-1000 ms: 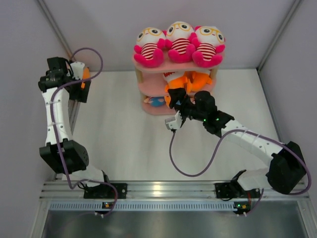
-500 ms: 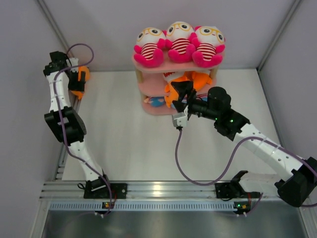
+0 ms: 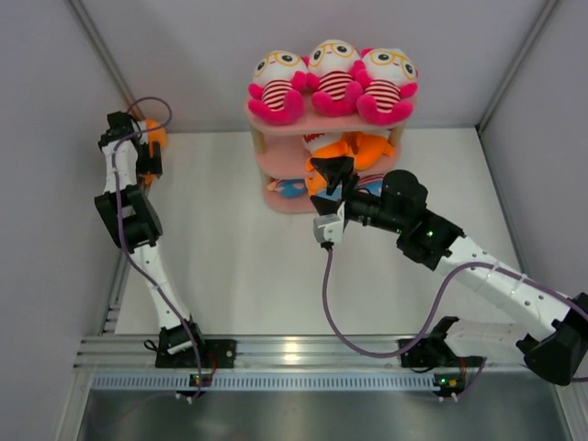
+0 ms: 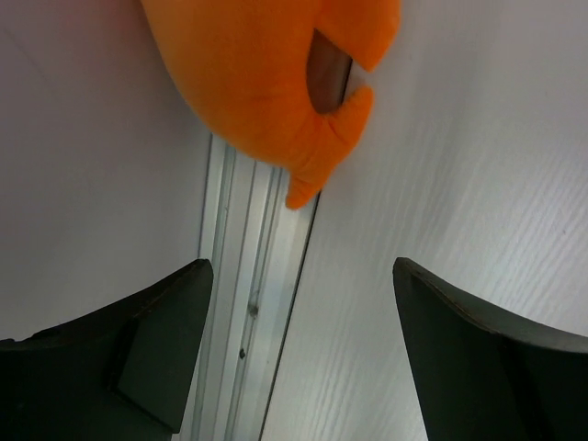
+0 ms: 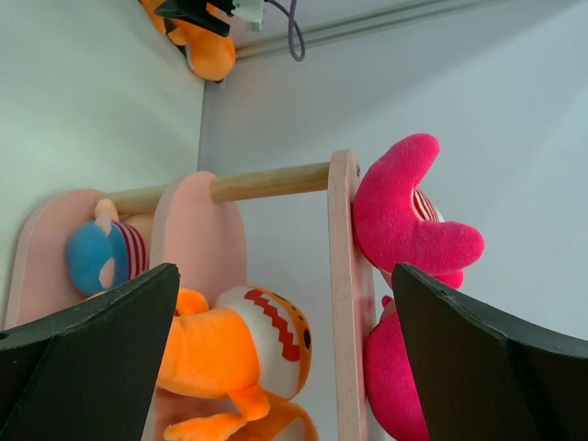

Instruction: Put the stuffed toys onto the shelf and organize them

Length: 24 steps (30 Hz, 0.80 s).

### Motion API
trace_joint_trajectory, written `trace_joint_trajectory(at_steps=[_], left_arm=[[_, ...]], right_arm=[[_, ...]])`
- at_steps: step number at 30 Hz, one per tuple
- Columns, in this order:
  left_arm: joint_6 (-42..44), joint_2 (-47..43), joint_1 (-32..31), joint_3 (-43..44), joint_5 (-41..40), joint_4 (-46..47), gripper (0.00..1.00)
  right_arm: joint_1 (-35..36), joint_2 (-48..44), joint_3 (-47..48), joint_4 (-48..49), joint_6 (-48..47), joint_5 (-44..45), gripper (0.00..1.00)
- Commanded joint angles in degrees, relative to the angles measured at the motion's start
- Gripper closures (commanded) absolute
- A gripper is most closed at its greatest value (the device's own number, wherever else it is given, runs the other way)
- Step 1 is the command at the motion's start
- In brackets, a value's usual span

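Note:
The pink shelf (image 3: 276, 117) stands at the back centre. Three white-faced toys with yellow glasses (image 3: 333, 78) sit on its top board. Orange sharks (image 3: 354, 147) lie on the middle board, and a blue-bodied doll (image 3: 292, 188) on the bottom one. Another orange shark (image 3: 156, 138) lies in the far left corner. My left gripper (image 3: 145, 161) is open and empty, the shark (image 4: 266, 73) just beyond its fingertips. My right gripper (image 3: 338, 184) is open and empty at the shelf's front, facing a shark (image 5: 248, 349) on the middle board (image 5: 197, 239).
An aluminium rail (image 4: 248, 276) runs along the left wall under my left gripper. Grey walls close in the table on the left, back and right. The right arm's purple cable (image 3: 358, 322) loops over the table in front of the shelf.
My left arm has come down in the far left corner toward the orange shark. My right gripper has risen slightly at the shelf front. The toys on the shelf have not moved.

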Motion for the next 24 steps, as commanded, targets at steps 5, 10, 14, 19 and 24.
trace_joint_trajectory(at_steps=[5, 10, 14, 19, 24], left_arm=[[-3.6, 5.0, 0.0, 3.1, -4.5, 14.8, 0.14], [-6.2, 9.5, 0.0, 5.9, -2.7, 17.5, 0.12], [-7.1, 11.7, 0.0, 6.4, -1.4, 20.5, 0.18], [-5.1, 12.8, 0.1, 6.2, -1.1, 22.1, 0.81], [-2.4, 5.8, 0.1, -0.4, 1.9, 22.2, 1.00]], right_arm=[[3.7, 0.7, 4.0, 0.4, 0.8, 9.6, 0.01], [5.3, 1.4, 4.6, -0.2, 0.2, 14.1, 0.01], [6.3, 1.9, 5.0, 0.4, 0.3, 17.6, 0.01], [6.8, 2.4, 5.1, 0.3, 1.1, 19.0, 0.01], [7.5, 3.0, 4.9, 2.1, 3.4, 19.0, 0.01]])
